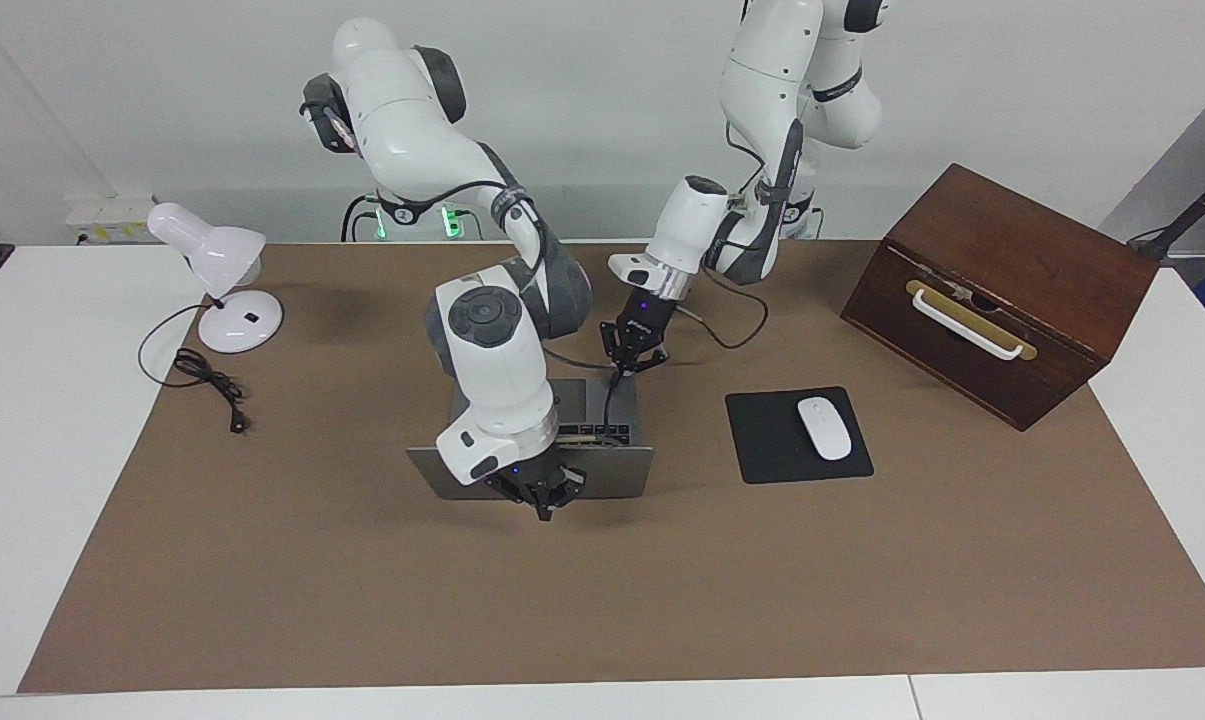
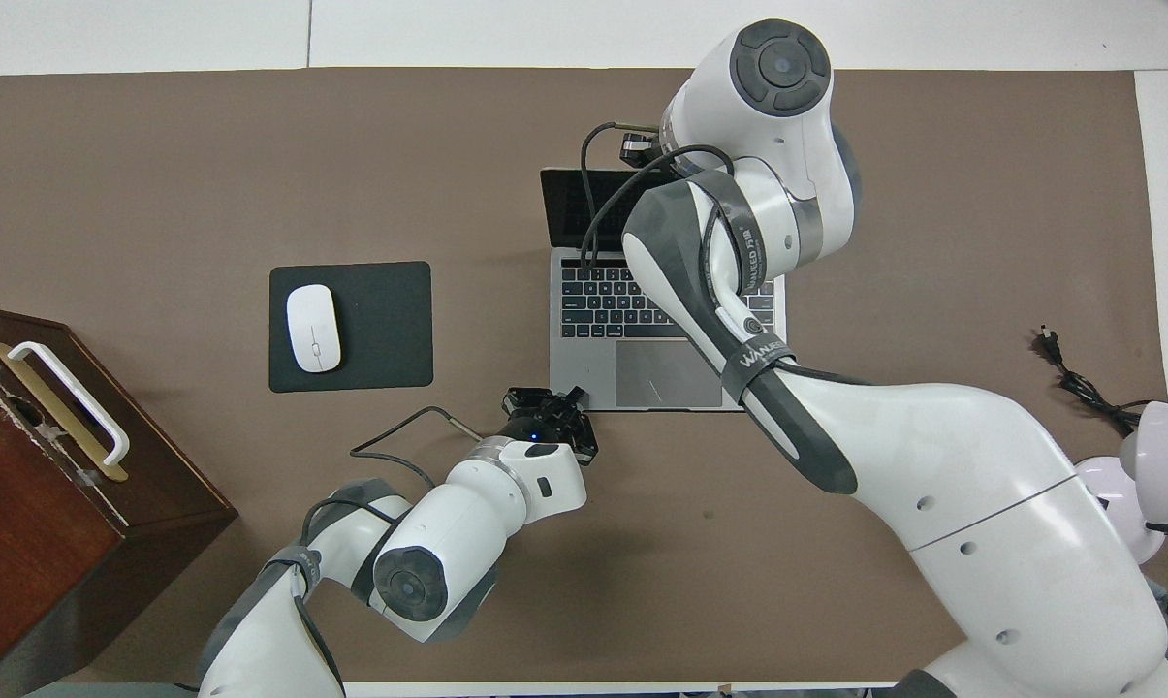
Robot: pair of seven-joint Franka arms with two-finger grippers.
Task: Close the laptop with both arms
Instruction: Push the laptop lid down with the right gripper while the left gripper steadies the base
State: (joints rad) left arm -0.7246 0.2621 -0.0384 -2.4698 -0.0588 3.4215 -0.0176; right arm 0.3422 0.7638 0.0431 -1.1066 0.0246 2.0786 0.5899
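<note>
The silver-grey laptop [image 1: 602, 472] stands open on the brown mat, its keys and trackpad [image 2: 661, 373] facing the robots and its lid on the side away from them. My right arm reaches over the keyboard, and my right gripper [image 1: 542, 497] is at the lid's upper edge, near its middle; in the overhead view [image 2: 635, 147] the arm hides most of it. My left gripper [image 1: 634, 358] is shut and empty, low over the mat by the laptop's robot-side corner toward the left arm's end [image 2: 545, 399]. It holds nothing.
A black mouse pad [image 1: 762, 445] with a white mouse [image 1: 824, 428] lies beside the laptop toward the left arm's end. A brown wooden box [image 1: 1002, 260] with a white handle stands past it. A white desk lamp [image 1: 217, 255] and its black cord [image 1: 207, 380] sit at the right arm's end.
</note>
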